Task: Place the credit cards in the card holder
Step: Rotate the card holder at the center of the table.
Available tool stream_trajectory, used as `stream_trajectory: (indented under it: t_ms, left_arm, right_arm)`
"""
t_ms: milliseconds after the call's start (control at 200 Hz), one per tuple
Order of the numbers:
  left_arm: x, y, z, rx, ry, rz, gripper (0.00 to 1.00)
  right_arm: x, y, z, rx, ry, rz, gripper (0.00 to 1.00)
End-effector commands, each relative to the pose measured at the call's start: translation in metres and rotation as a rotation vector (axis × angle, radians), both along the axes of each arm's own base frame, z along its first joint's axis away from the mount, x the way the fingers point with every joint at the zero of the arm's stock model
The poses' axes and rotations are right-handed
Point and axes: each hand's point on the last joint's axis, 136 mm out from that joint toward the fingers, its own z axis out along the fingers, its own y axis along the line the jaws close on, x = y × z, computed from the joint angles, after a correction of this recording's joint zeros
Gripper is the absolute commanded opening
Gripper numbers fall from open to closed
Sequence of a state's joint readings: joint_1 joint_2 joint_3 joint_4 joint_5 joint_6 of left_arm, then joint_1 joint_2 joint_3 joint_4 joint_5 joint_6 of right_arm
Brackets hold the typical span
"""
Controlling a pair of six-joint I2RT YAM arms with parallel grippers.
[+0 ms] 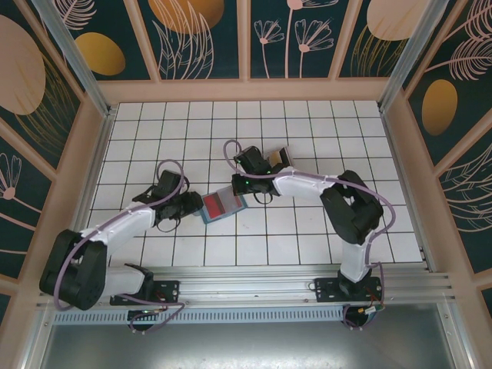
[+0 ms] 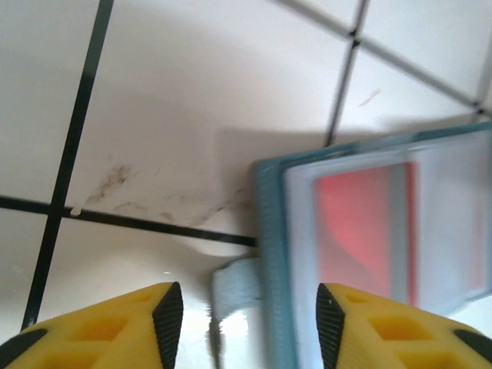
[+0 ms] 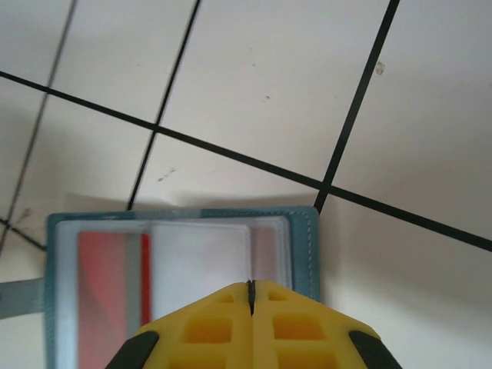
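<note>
Here, the teal card holder [image 1: 223,204] was seen open on the table [image 1: 323,138], red card [image 2: 357,223] sleeved; L gripper [image 2: 247,319] was spread at its edge, R gripper [image 3: 251,296] pressed together over it, prob. pinning it.

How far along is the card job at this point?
Done: a red card sits in a clear sleeve of the open card holder. In hand: nothing visible; the left end effector is open at the holder's edge, the right end effector shut above it. Left: what looks like a tan card, lying apart from the holder.
</note>
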State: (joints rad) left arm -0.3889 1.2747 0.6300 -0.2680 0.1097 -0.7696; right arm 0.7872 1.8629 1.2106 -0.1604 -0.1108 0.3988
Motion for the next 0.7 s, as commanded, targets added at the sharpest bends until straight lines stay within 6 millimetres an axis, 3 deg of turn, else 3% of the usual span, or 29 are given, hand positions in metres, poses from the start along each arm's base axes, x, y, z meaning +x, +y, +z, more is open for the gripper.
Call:
stream_trajectory:
  t_ms: [0, 90, 160, 280, 365, 465, 696]
  left_arm:
    - [0.01, 0.004, 0.043, 0.036, -0.068, 0.004, 0.56]
    - [0.02, 0.006, 0.064, 0.07, -0.104, -0.004, 0.58]
    - [0.03, 0.006, 0.065, 0.103, -0.113, -0.017, 0.56]
    - [0.048, -0.004, 0.043, 0.136, -0.076, -0.073, 0.45]
    - [0.057, -0.01, 0.024, 0.158, -0.04, -0.108, 0.28]
    - [0.063, -0.012, 0.005, 0.183, -0.006, -0.126, 0.17]
    - [0.044, -0.009, -0.025, 0.18, 0.062, -0.138, 0.15]
  right_arm:
    - [-0.02, -0.004, 0.024, 0.047, 0.02, 0.034, 0.06]
    - [-0.039, -0.007, 0.024, 0.071, 0.062, 0.059, 0.06]
    - [-0.057, -0.011, 0.018, 0.074, 0.102, 0.078, 0.07]
    - [-0.087, -0.011, -0.004, 0.074, 0.185, 0.108, 0.07]
    - [-0.101, -0.01, -0.02, 0.074, 0.221, 0.112, 0.07]
    - [-0.103, -0.01, -0.035, 0.077, 0.247, 0.087, 0.07]
    - [-0.071, -0.004, -0.052, 0.056, 0.214, 0.026, 0.06]
